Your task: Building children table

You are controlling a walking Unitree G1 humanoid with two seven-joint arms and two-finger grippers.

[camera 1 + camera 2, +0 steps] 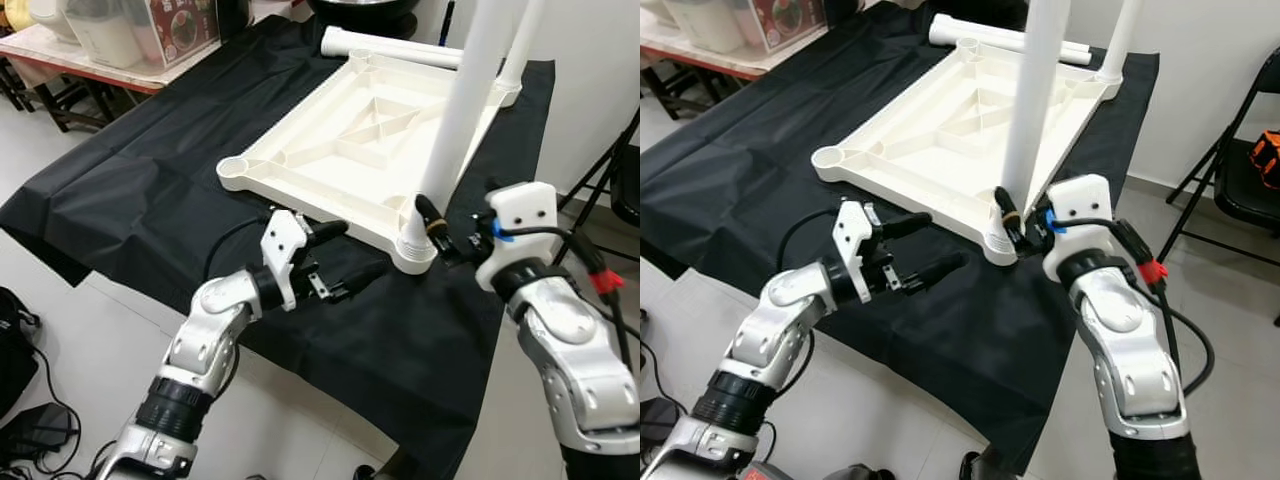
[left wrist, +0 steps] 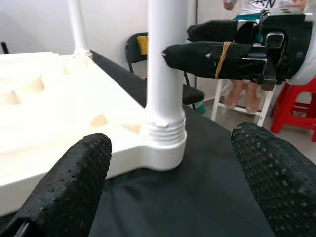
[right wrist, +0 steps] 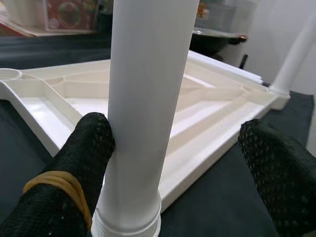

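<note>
The smooth white leg (image 1: 462, 110) is cut off up top, straddled by the right gripper (image 3: 163, 163), fingers apart, one touching. The left gripper (image 1: 335, 262) is held spread wide beside the ribbed tabletop (image 1: 330, 150) on black cloth (image 1: 130, 190).

We see the tabletop (image 1: 370, 140) lying upside down on the cloth (image 1: 150, 190), with one leg (image 1: 465, 100) standing in its near right corner socket. Another leg (image 1: 515, 45) stands at the tabletop's far right corner, and a loose leg (image 1: 385, 45) lies just behind the tabletop.
</note>
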